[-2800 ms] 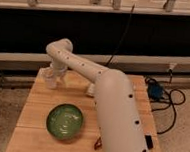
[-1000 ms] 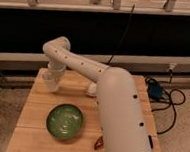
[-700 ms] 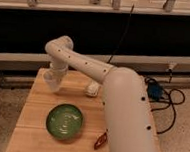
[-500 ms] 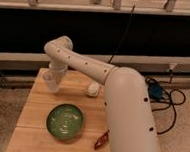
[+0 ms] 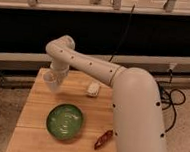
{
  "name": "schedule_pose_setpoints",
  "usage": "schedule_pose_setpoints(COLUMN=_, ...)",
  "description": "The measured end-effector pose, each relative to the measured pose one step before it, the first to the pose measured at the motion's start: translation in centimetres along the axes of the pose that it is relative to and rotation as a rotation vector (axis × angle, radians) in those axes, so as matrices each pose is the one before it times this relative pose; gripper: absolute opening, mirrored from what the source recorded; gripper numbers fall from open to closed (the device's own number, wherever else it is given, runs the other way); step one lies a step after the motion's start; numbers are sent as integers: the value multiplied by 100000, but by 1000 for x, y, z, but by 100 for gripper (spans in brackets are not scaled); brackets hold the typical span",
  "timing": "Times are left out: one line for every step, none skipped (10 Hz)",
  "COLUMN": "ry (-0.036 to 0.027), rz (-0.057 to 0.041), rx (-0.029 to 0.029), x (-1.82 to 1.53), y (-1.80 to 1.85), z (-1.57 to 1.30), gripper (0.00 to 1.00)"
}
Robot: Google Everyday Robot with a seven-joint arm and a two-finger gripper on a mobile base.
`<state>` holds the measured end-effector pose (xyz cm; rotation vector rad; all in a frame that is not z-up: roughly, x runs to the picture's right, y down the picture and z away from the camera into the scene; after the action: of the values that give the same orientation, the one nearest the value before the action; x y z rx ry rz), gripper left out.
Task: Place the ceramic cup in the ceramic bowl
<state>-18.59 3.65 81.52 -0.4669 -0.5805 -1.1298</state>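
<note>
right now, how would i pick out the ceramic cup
Start at the wooden table and go to its far left corner, beyond the green ceramic bowl. The ceramic cup is just below the arm's tool there. It is pale, tapered and handleless, unlike the lumpy white object to its right in view.

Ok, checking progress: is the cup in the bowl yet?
Out. The bowl looks empty; the cup is at the gripper, near the table's far left corner, apart from the bowl.
</note>
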Motion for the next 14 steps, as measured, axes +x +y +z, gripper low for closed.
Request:
schedule_pose_setpoints(ry=-64, rz=314, rx=93, x=-229, y=719, z=-473, gripper=0)
schedule_pose_setpoints(ry=54, rz=359, rx=126, x=-134, y=433, z=-342, gripper=0)
schedule_pose_setpoints(ry=-100, rz=-48, rx=185, x=-314, y=155, z=-264, gripper=0)
schedule_pose_setpoints(ry=-163, rz=-79, rx=389, x=-426, y=119, z=-282, gripper=0)
schedule_pose_setpoints(ry=-205, rz=325, rx=-8, x=-382, y=631, z=-152, gripper=0)
schedule_pose_setpoints(ry=-134, rz=218, rx=323, x=-529, y=627, z=-277, gripper=0)
schedule_pose_setpoints(ry=-220, rz=218, rx=159, x=-422, y=549, z=-173, gripper=0)
schedule_pose_setpoints(ry=-446, rz=179, rx=145, x=-591, y=621, z=-101, gripper=0)
schedule_pose_setpoints(ry=-383, rz=-131, rx=274, x=-750, y=504, z=-126, gripper=0)
schedule_pose_setpoints(ry=-212, rz=163, rx=106, x=-476, y=631, z=-81, gripper=0)
schedule_pose_setpoints(ry=-441, rz=443, rx=276, x=-494, y=906, z=-14, gripper=0)
schedule_pose_setpoints(ry=-506, rz=-131, rx=139, x=-593, y=421, z=110, gripper=0)
schedule_pose_setpoints(ry=-367, rz=-51, rx=67, x=-667, y=677, z=-10, gripper=0)
schedule_pose_setpoints(ry=-677, rz=-76, rx=-131, x=-843, y=995, z=25, gripper=0)
